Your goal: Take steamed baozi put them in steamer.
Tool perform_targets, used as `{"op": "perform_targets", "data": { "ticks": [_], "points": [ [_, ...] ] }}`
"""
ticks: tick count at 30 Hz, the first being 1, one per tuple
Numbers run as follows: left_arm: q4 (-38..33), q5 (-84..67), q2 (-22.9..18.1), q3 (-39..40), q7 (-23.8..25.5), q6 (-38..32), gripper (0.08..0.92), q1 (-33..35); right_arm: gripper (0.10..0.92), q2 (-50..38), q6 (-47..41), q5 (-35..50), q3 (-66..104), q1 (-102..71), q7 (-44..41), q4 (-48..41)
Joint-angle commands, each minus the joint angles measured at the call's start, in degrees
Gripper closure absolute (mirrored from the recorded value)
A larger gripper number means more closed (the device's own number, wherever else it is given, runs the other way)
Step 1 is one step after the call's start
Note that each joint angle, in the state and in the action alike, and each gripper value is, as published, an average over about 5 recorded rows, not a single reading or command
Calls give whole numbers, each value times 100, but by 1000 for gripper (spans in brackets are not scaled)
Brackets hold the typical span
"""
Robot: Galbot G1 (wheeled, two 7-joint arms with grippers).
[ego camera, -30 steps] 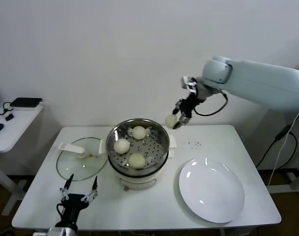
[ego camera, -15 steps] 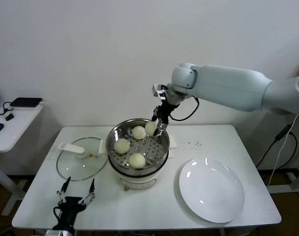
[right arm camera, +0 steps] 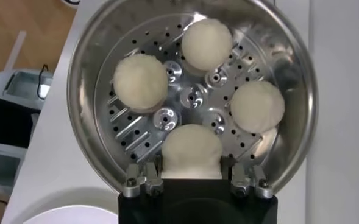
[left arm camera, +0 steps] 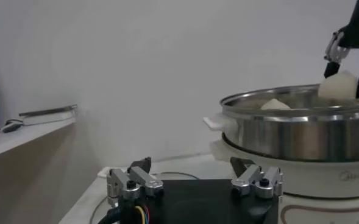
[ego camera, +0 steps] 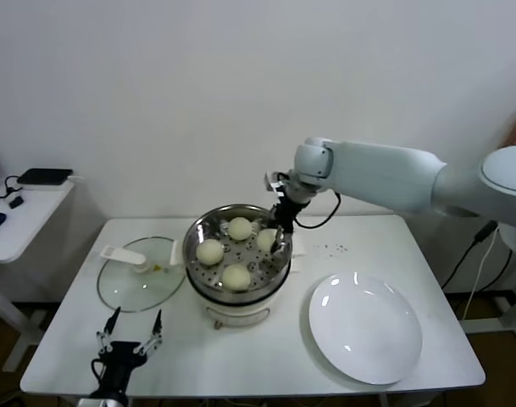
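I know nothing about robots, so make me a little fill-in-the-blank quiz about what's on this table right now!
The round shiny steel steamer pot has ____ small cream-white dough buns over its perforated tray.
The right gripper holds the fourth bun between its ____.
The round white plate holds ____ buns.
The glass lid lies on the steamer's ____ side.

Missing words: four; fingers; no; left

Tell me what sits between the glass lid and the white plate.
In the head view, the steamer stands between glass lid and white plate, holding baozi; the right claw grips one.
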Motion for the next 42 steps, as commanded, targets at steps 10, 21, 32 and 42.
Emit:
{"op": "perform_targets", "data": {
  "ticks": [10, 21, 32, 42],
  "points": [
    [33, -23, -10, 1, -8, -27, 177, 15, 406, 170, 0, -223, 92, -379, 33, -255],
    [78, -68, 14, -11, -17, -65, 177, 44, 404, 208, 9, -258, 127, -469, 113, -329],
    [67, -67, 5, -9, -16, -59, 177, 27, 214, 273, -6, -113, 148, -334, -43, -355],
    [28, -65, -9, 14, -5, -49, 177, 32, 202, -44, 57, 241, 320, 243, -111, -107]
  ]
}}
